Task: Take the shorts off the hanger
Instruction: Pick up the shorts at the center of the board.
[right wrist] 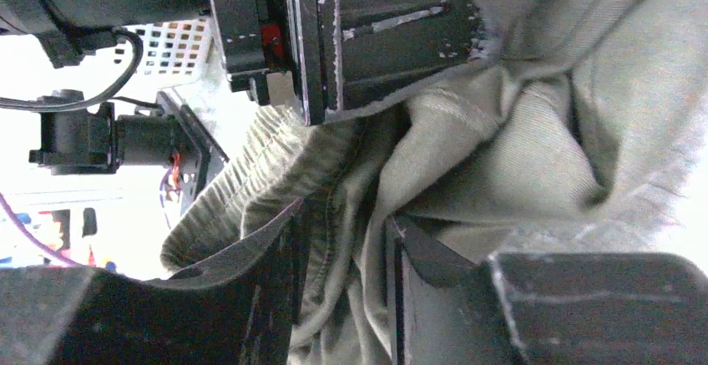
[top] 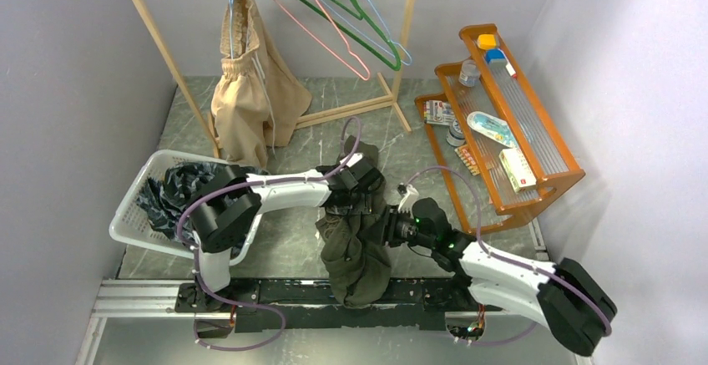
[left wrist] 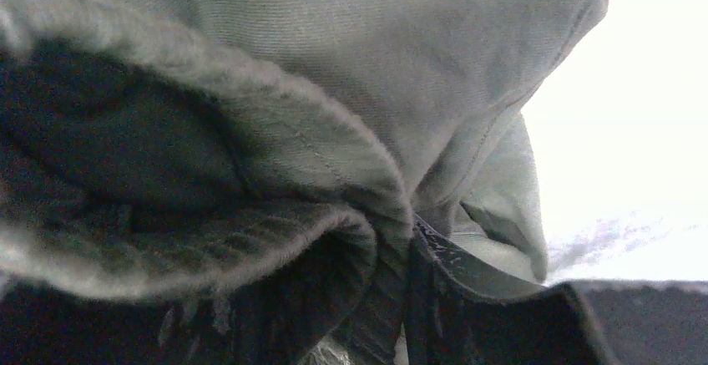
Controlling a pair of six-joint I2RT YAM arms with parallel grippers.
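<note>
Centrally, toward the desk's (top: 284,248) front edge, we see left claw (top: 357,188) closing on olive shorts and right claw (top: 391,233) releasing them.

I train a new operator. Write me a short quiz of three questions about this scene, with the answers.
1. True or false: the light beige fabric shorts hang on the wooden rack.
2. Where do the dark patterned shorts lie? A: in the white plastic basket; B: on the orange shelf; C: on the green hanger.
3. Fill in: the left gripper is closing on the ___ shorts and the right gripper is releasing them.
Key: 1 true; 2 A; 3 olive green shorts.
</note>
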